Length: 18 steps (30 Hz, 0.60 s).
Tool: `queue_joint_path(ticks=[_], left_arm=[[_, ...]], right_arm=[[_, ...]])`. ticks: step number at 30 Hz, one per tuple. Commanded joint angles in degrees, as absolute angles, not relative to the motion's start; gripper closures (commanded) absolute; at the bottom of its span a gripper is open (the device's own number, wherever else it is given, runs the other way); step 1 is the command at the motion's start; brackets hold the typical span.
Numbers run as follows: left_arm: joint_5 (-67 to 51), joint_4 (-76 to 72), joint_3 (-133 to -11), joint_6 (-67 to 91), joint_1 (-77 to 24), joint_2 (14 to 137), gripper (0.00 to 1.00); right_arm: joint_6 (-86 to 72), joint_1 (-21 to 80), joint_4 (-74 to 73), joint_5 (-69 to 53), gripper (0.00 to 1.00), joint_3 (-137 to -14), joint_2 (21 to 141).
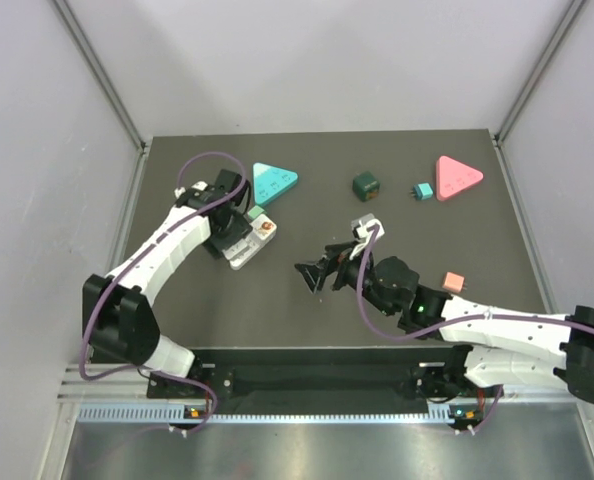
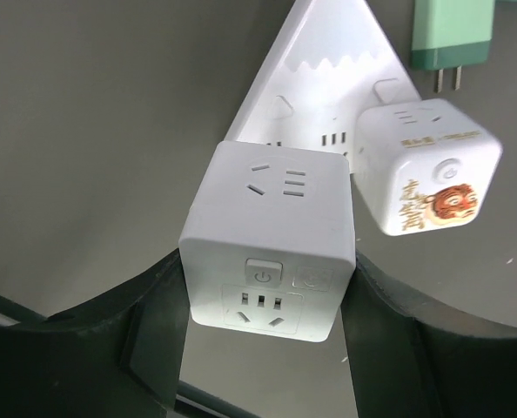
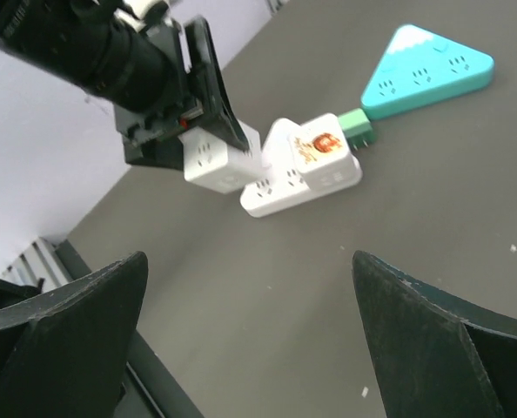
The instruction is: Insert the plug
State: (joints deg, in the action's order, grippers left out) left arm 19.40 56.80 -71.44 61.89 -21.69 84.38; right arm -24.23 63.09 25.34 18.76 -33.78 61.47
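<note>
My left gripper (image 2: pixel 267 292) is shut on a white cube plug adapter (image 2: pixel 267 235), gripping its two sides. It holds the cube at the near end of a white triangular power strip (image 2: pixel 315 78). I cannot tell whether the cube's prongs are in the strip. A second white cube with a tiger picture (image 2: pixel 428 170) sits on the strip. In the top view the left gripper (image 1: pixel 227 228) is over the strip (image 1: pixel 241 255). My right gripper (image 1: pixel 317 272) is open and empty at mid-table, and its wrist view shows the held cube (image 3: pixel 215 161) and strip (image 3: pixel 285 187).
A teal triangular strip (image 1: pixel 274 181) and a small green plug (image 1: pixel 254 212) lie just behind the white strip. A dark green cube (image 1: pixel 366 185), a small teal plug (image 1: pixel 423 190) and a pink triangular strip (image 1: pixel 458 176) lie at the back right. A salmon cube (image 1: pixel 454 282) lies near the right arm.
</note>
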Motion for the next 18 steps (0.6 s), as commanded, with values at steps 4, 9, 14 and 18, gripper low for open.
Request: queue_joint_path(ticks=[4, 9, 14, 18], left_arm=[[21.71, 63.36, -76.72, 70.91, -22.94, 87.36, 1.0], [20.49, 69.52, -78.84, 75.85, -23.03, 92.37, 1.0], [18.28, 62.51, -75.85, 74.71, -22.94, 91.32, 1.0], [18.81, 62.31, -75.76, 74.53, -22.94, 91.49, 1.0]], right_arm=[[-24.26, 61.44, 24.87, 17.58, 0.0, -32.08, 58.98], [-24.0, 61.26, 24.43, 17.67, 0.0, -31.73, 58.27], [-23.55, 61.26, 24.43, 18.28, 0.0, -31.64, 57.75], [-23.47, 61.17, 24.35, 18.11, 0.0, -31.73, 58.18]])
